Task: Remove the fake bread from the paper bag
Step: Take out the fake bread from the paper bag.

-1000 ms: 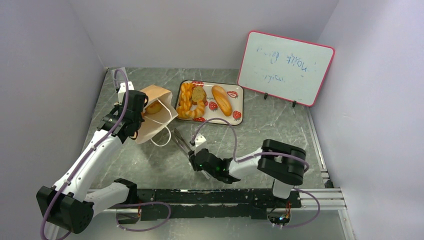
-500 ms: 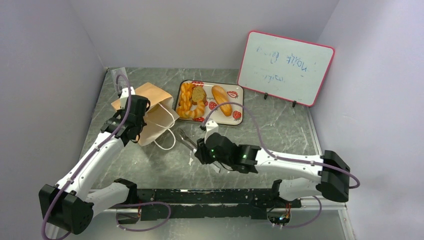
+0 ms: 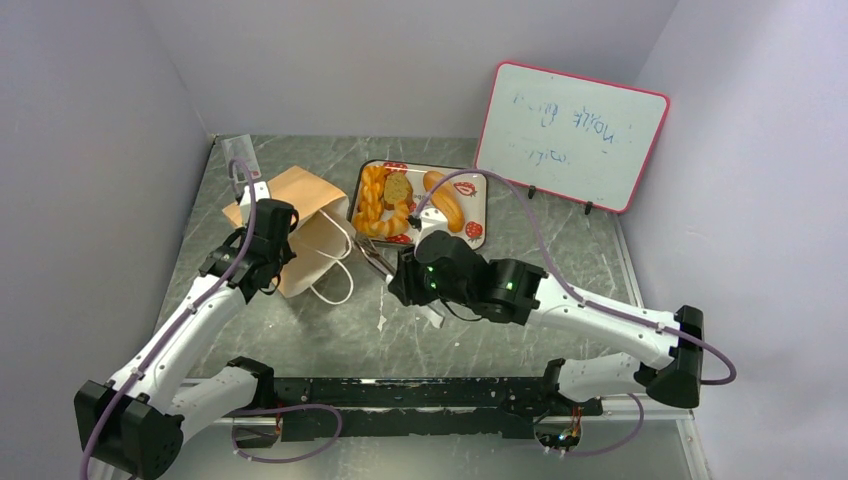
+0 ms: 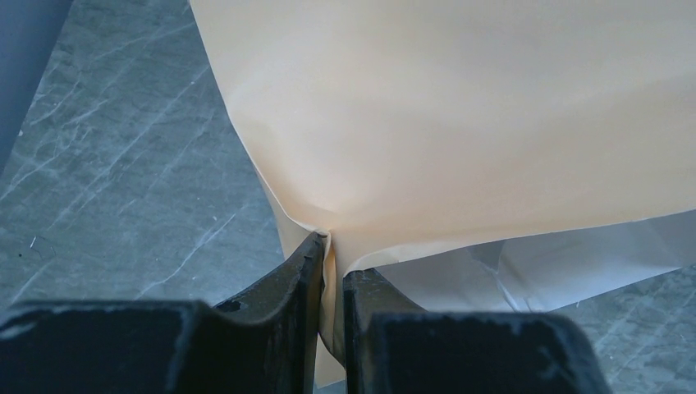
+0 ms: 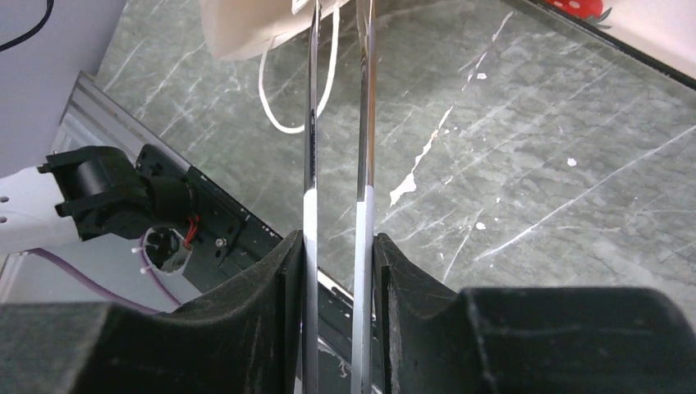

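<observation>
The left fingers (image 4: pixel 318 261) are clenched on a fold at the edge of the paper bag (image 4: pixel 460 123), with only the pinched tan sheet between them. The bag lies on its side on the grey marbled tabletop (image 3: pixel 560 265). In the overhead view the left arm reaches it from its left side. Its white cord handles (image 3: pixel 337 268) lie loose on the side facing the arm bases. The bag's inside is hidden in every view, so whether any piece is in it cannot be told.

The right fingers (image 5: pixel 290 267) are closed partway on a pair of silver tongs (image 5: pixel 310 123). Each finger presses one blade from outside, and the blades stand slightly apart. The tongs point toward the bag, and their tips end just beside its handles, on its right.

Further right of the bag sits a white strawberry-print tray (image 3: pixel 484 208). All the fake bread (image 3: pixel 375 200) in view lies on it: braided twists, a round brown slice and an oblong loaf. Beyond the tray, well apart from the bag, a pink-framed whiteboard (image 3: pixel 570 135) leans against the back wall.
</observation>
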